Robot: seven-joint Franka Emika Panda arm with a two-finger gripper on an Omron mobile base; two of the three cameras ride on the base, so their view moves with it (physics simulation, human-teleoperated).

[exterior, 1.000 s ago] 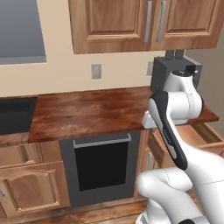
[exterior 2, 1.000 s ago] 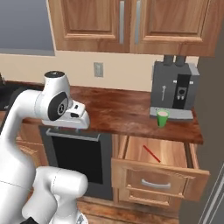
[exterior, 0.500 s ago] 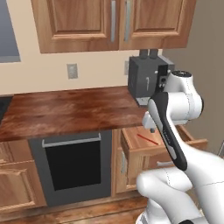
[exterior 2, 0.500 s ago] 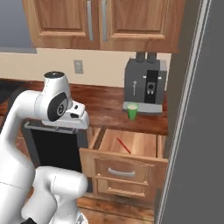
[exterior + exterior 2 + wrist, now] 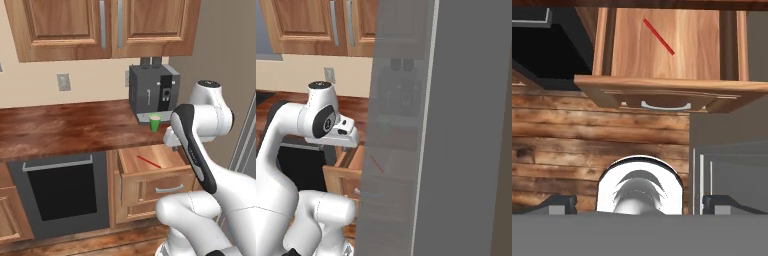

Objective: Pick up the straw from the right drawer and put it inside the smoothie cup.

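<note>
drawer (image 5: 150,167) open | straw (image 5: 148,161) lying inside | cup (image 5: 155,123) on counter (image 5: 65,127), far side | gripper (image 5: 640,204) fingers spread, empty

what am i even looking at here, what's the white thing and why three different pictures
The white thing is a robot arm on a driving base in a simulated kitchen. Two pictures come from cameras on the base, behind the arm's left and right. The third comes from a camera on its hand, looking down. The right drawer is open with a thin red straw lying inside. A green smoothie cup stands on the counter by the coffee machine. The gripper holds nothing; only its finger tips peek in.
</note>
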